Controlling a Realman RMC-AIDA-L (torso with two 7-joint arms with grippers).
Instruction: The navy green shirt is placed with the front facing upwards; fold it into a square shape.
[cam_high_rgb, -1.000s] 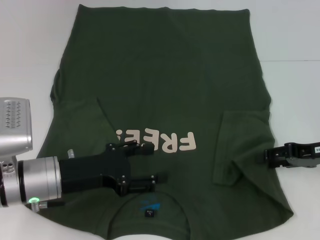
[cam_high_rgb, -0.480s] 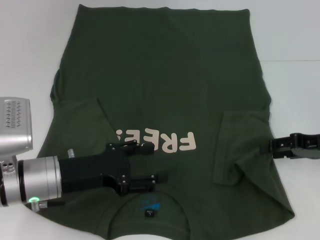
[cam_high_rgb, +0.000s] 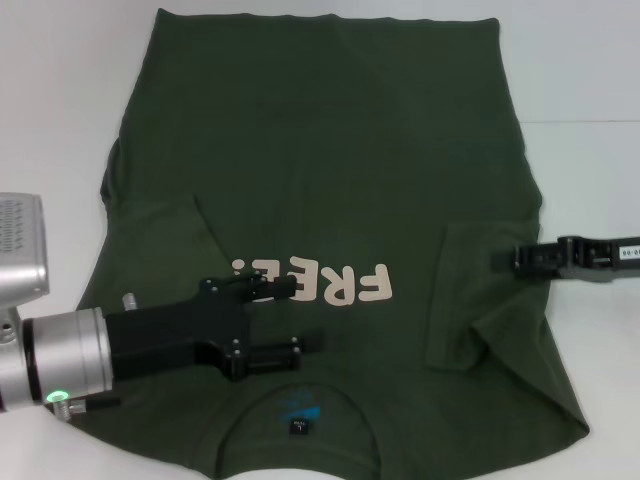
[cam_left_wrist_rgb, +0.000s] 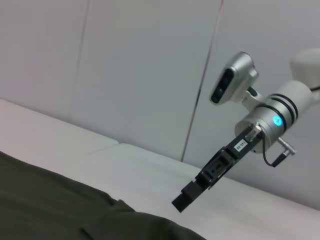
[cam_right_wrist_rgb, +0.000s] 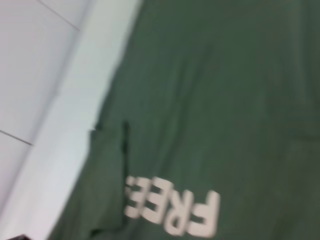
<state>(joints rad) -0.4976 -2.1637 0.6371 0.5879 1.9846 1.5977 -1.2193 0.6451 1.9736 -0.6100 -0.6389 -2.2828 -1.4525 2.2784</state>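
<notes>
A white surface is filling the head view, running out to the left, right and far edges of the scene. On the right, a faint seam is crossing it, dividing a far panel from a nearer one. The left wrist view is showing the same white surface lying below a pale grey wall, which is rising behind it. Thin vertical joints are splitting that wall into broad flat panels. The right wrist view is catching a strip of the white surface meeting pale wall panels. Soft, even light is falling everywhere, casting only weak shadows.
</notes>
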